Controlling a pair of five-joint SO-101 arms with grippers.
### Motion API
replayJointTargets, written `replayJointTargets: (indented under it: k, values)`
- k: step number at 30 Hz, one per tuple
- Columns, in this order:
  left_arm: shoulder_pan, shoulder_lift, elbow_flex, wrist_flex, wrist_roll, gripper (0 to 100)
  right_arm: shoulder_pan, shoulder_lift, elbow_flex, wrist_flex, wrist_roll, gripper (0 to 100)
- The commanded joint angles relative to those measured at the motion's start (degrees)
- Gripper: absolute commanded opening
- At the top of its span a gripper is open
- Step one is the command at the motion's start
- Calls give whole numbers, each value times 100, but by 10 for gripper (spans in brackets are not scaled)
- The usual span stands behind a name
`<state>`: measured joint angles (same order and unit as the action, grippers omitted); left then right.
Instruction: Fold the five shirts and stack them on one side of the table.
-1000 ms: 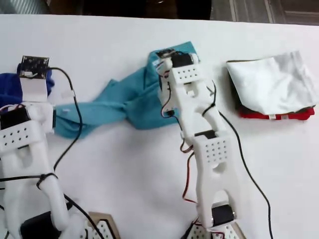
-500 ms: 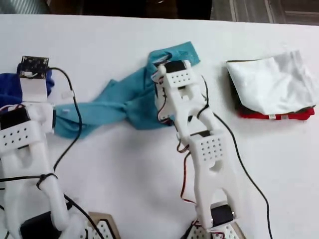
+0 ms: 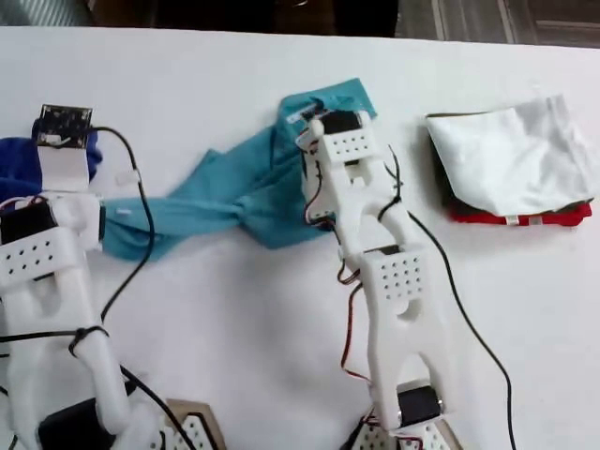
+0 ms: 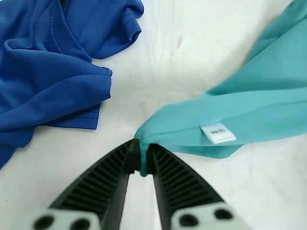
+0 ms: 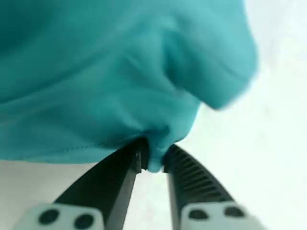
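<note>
A teal shirt (image 3: 244, 187) lies twisted and stretched across the middle of the table. My left gripper (image 4: 142, 160) is shut on a corner of the teal shirt (image 4: 240, 110) near its white label (image 4: 218, 133). My right gripper (image 5: 152, 160) is shut on a bunched edge of the teal shirt (image 5: 110, 76), under the right arm (image 3: 347, 155) at the cloth's far end. A blue shirt (image 4: 43, 72) lies crumpled beside the left arm (image 3: 56, 150), at the left table edge (image 3: 14, 164). A folded stack with a white shirt (image 3: 511, 155) on a red one (image 3: 520, 217) sits at the right.
The white table (image 3: 234, 309) has bare room in front of the teal shirt and between the two arms. Black cables (image 3: 141, 225) trail from both arms over the table. The far table edge (image 3: 187, 33) runs behind the shirts.
The right arm swung slightly left and then back right, dragging its end of the teal shirt a little. The left arm stayed still.
</note>
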<state>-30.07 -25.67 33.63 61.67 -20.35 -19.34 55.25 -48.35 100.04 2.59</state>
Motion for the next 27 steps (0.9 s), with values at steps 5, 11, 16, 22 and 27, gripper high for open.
replayJointTargets:
  k: [5,11,16,22,27]
  values:
    - [132,-26,-22,-79,35,25,4,-251,-651,92,255,20]
    - [615,-70,-31,176,18,25,215,-1323,-651,119,703,20]
    - [941,-79,-312,668,-431,25,778,-2536,-642,119,1116,20]
    - [976,-79,-1420,1547,-510,25,1297,-4057,-642,127,1442,20]
    - [1319,-79,-2782,2251,-527,25,1297,-5182,-633,127,1468,20]
